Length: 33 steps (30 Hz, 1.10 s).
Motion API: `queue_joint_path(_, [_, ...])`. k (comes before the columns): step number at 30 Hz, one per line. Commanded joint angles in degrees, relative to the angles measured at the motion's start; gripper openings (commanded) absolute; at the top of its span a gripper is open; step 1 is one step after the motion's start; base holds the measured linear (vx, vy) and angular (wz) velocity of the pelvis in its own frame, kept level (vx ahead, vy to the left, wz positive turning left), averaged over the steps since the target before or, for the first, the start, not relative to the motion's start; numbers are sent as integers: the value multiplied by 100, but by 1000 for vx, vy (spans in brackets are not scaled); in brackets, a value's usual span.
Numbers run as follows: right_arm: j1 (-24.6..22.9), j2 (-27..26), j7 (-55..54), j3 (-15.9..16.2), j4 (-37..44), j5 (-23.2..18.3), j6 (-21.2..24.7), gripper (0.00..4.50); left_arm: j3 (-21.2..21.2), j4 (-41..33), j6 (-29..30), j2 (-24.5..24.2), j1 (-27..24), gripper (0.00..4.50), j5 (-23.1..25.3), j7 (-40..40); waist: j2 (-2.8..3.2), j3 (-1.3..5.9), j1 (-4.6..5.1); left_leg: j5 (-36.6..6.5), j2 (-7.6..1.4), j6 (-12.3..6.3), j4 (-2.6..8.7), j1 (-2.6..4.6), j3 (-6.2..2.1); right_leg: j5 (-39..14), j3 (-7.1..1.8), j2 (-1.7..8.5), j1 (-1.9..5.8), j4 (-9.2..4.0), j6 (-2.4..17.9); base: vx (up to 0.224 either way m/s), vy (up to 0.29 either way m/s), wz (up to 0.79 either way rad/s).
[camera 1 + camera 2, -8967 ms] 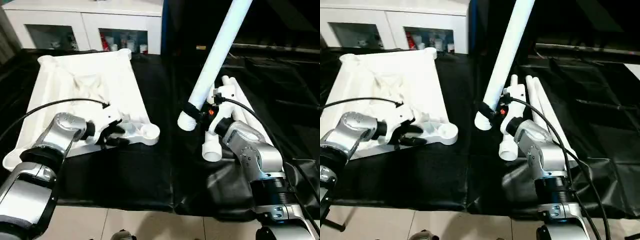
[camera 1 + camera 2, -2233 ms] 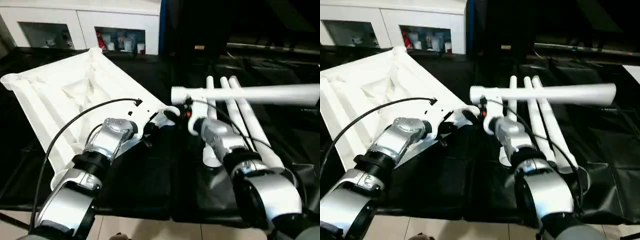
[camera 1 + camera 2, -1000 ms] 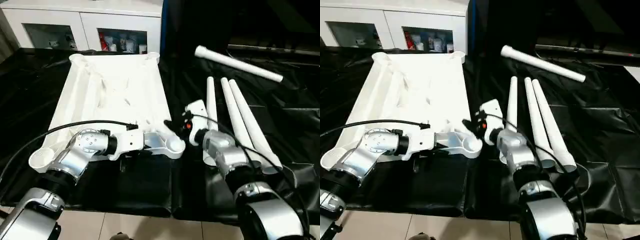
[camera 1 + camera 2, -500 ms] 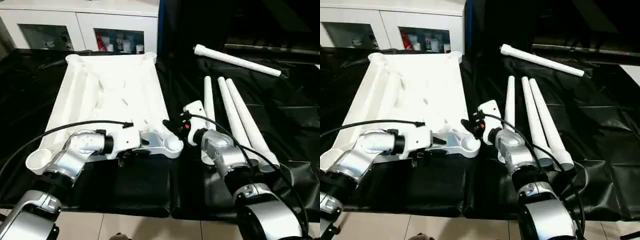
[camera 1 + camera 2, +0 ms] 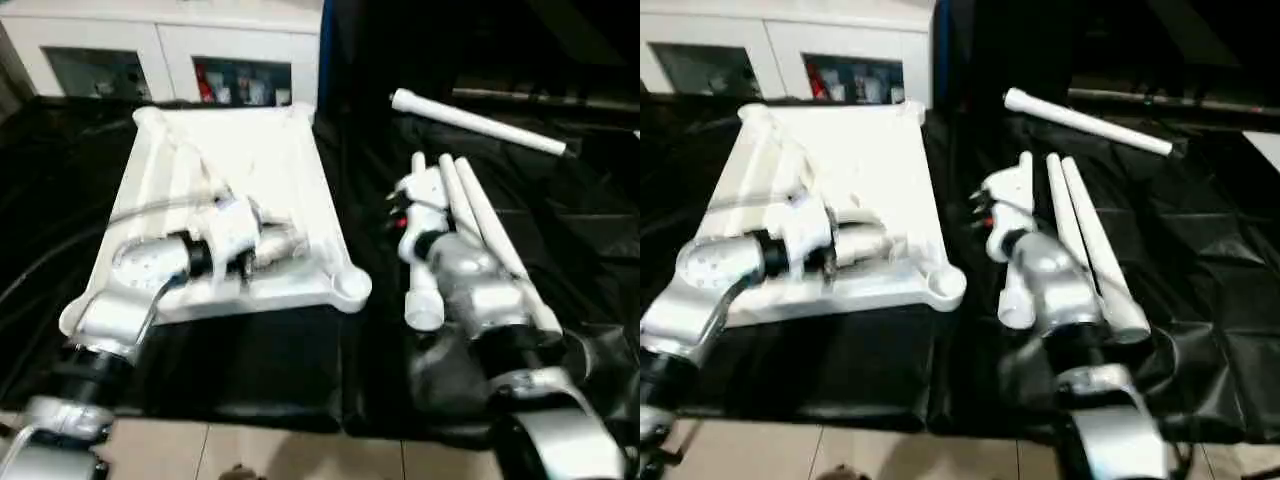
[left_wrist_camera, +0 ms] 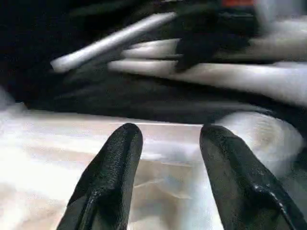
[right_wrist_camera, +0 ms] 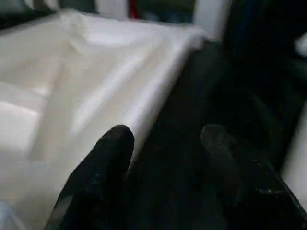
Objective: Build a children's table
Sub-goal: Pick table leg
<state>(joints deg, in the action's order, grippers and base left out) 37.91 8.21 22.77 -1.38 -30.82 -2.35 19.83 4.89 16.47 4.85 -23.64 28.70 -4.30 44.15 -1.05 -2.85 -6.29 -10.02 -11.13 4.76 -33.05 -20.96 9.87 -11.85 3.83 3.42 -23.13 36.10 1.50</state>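
The white tabletop [image 5: 250, 170] lies underside up on the black cloth, one round corner socket [image 5: 352, 287] at its near right. My left gripper [image 6: 165, 134] hovers over the tabletop's near part, open, with nothing between its black fingers [image 6: 117, 158]. Three white legs [image 5: 470, 225] lie side by side to the right. A fourth leg [image 5: 478, 122] lies apart at the back. My right gripper [image 7: 165, 136] is open and empty, between the tabletop's right edge and the three legs, above the cloth. Its wrist [image 5: 418, 215] covers the leftmost leg's middle part.
A white cabinet [image 5: 170, 55] with glass doors stands behind the work area. Black sheeting [image 5: 270, 370] covers the surface, wrinkled at the right. A tiled floor [image 5: 250, 450] shows at the front edge. The left arm's cable [image 5: 150, 210] runs over the tabletop.
The right gripper has let go of the leg it held, which now lies at the back. Within the last half second the left gripper moved from the tabletop's near rim inward; the right arm sank.
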Motion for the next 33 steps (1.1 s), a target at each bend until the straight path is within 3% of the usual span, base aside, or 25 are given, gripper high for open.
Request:
queue_joint_path(1, [-96,83,-174,-4,294,70,660,275,-206,-33,533,150,58,235,45,-668,62,360,30,-770,-184,112,346,68,-43,-167,-325,419,363,-370,985,0,0,0])
queue_joint_path(5, [-34,100,-385,-69,324,41,1248,307,-445,-306,942,491,-19,244,-342,-1033,30,386,46,-595,-157,94,319,32,-41,27,-325,423,386,-363,1028,0,0,0])
queue_joint_path(9, [316,103,-929,-233,-127,145,1585,342,32,-923,978,357,-270,244,-169,-512,33,381,71,-519,-165,37,313,36,-36,-7,-318,419,356,-369,1073,0,0,0])
queue_joint_path(12, [683,146,-1475,-466,-434,196,1905,360,340,-1453,1268,186,-356,244,-268,-78,33,366,94,-574,-166,105,318,45,-32,-134,-314,412,342,-367,1068,0,0,0])
queue_joint_path(17, [1019,236,-1171,-508,-1032,-34,2415,405,814,-2000,1444,-304,-462,244,-273,613,56,364,104,-702,-158,179,321,61,-35,-179,-316,404,346,-354,1000,0,0,0])
queue_joint_path(23, [1184,184,-928,-660,-1686,-289,2939,405,928,-2399,1843,-471,-434,244,-435,932,37,374,98,-517,-160,145,299,37,-22,124,-310,410,369,-323,1185,0,0,0])
queue_joint_path(27, [1256,178,-960,-817,-1877,-397,3119,405,1000,-2643,2027,-597,-440,244,-536,1052,44,370,95,-590,-159,215,302,50,-22,-78,-308,410,363,-329,1116,0,0,0])
queue_joint_path(28, [1275,186,-894,-832,-1921,-440,3188,377,1006,-2684,2089,-606,-442,244,-560,1068,43,371,95,-574,-159,214,303,45,-22,-63,-307,410,365,-328,1112,0,0,0])
queue_joint_path(32, [1346,241,-830,-796,-2115,-490,3269,363,1017,-2785,2209,-635,-427,244,-571,1129,44,372,98,-584,-161,224,295,47,-21,-69,-302,404,358,-325,1125,0,0,0])
queue_joint_path(33, [1370,248,-839,-845,-2172,-511,3286,340,1015,-2800,2249,-651,-408,244,-593,1139,39,368,100,-601,-156,226,294,40,-17,-95,-305,404,360,-328,1125,0,0,0])
